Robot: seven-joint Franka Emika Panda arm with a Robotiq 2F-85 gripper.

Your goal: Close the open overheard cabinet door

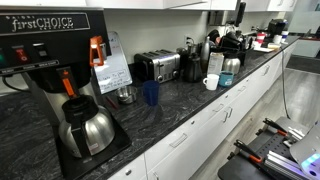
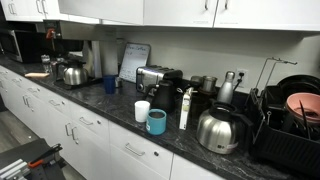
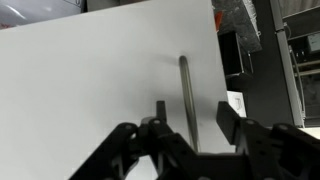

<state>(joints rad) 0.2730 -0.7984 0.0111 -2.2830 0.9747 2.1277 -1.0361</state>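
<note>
The white cabinet door fills the wrist view, presumably below the countertop. The gripper is spread, its 2 fingers flanking the door handle. Approach looks done; the closing push seems left.

Office kitchenette, coffee maker, toaster, cabinets

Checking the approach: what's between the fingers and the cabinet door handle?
Nothing. In the wrist view only bare white door shows between the open fingers and the handle.
</note>
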